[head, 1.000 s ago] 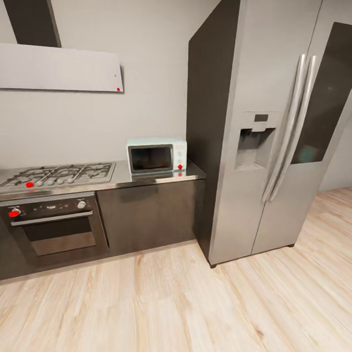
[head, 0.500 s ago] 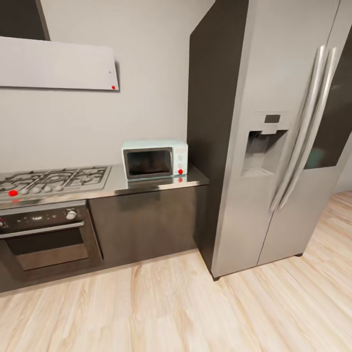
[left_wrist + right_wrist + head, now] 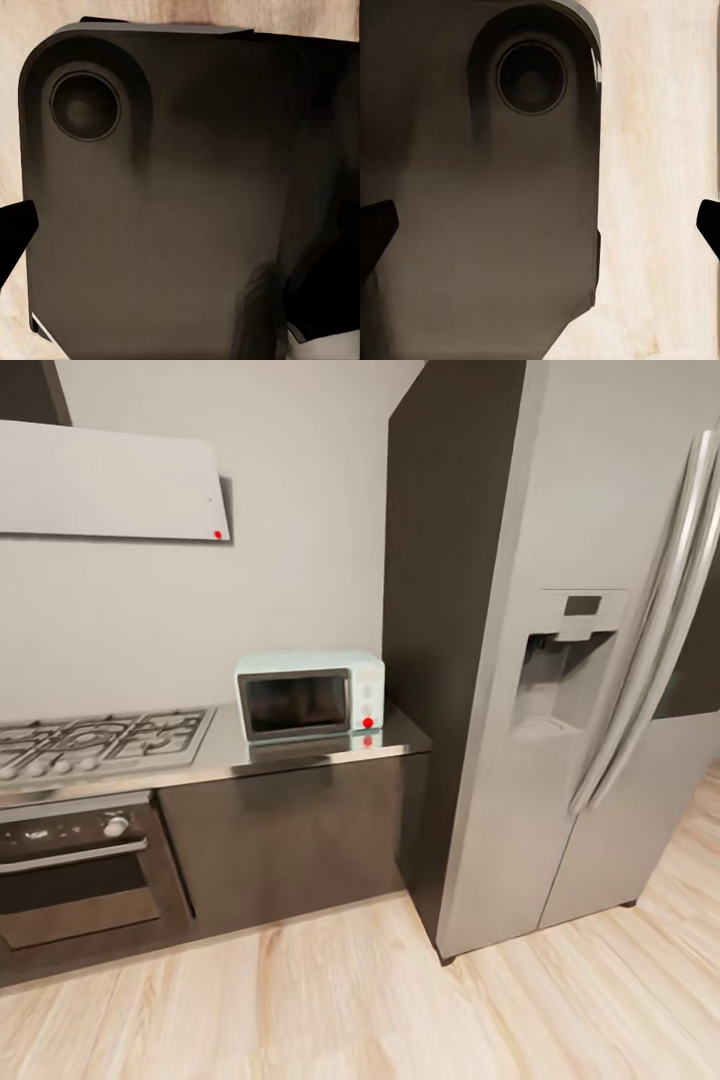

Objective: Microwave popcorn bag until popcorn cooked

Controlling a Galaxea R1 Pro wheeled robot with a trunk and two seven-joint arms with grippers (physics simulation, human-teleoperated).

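The pale blue microwave stands with its door closed at the right end of the grey countertop, tight against the fridge's dark side. The popcorn bag is out of view. In the right wrist view my right gripper is open, its dark fingertips wide apart over the robot's dark base and the wood floor. In the left wrist view my left gripper hangs over the same dark base. One black fingertip sits at the picture's edge, the other is lost against the dark body.
A steel gas hob lies left of the microwave, with a dark built-in oven under it and a hood above. A tall steel fridge closes off the right. Light wood floor stretches in front of the cabinets.
The whole head view has shifted: the camera has come closer to the counter, so the microwave and fridge look larger and the hob has slid toward the left edge.
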